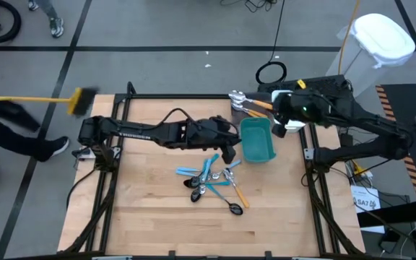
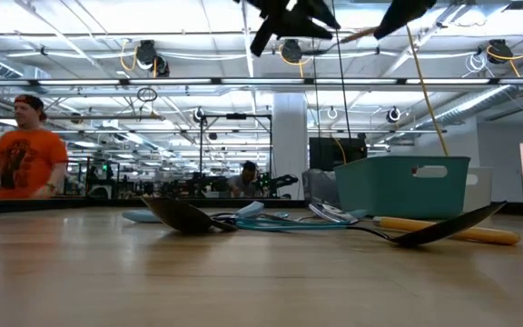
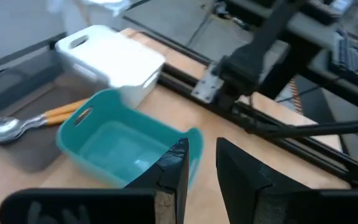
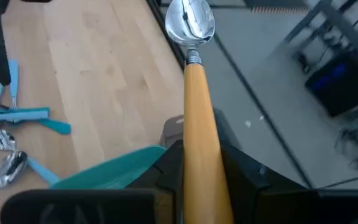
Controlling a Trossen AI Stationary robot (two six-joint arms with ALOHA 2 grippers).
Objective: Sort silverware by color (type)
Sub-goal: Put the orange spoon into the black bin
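Note:
The silverware pile [image 1: 211,180] lies mid-table: light-blue-handled pieces, an orange-handled one [image 1: 240,195] and black spoons [image 2: 184,216]. My left gripper [image 1: 230,152] hangs above the table between the pile and the teal bin [image 1: 257,139]. Its fingers [image 3: 179,168] stand a little apart with nothing between them. My right gripper [image 1: 274,108] is raised at the far right, shut on an orange-handled spoon [image 4: 194,93]. Below it, a gray bin [image 3: 23,146] holds orange-handled spoons [image 3: 17,124]. My right gripper pinches the spoon's orange handle [image 4: 199,149] between its two fingers. The handle runs along the fingers, and the silver bowl [image 4: 191,25] sticks out ahead of the fingertips. The spoon is lifted clear, slanting down toward the table's far edge.
A white bin [image 3: 110,59] stands beside the teal bin at the far right. The table's black frame rails [image 1: 121,108] run along its edges. A person with a yellow broom [image 1: 42,100] is on the floor beyond the far left corner.

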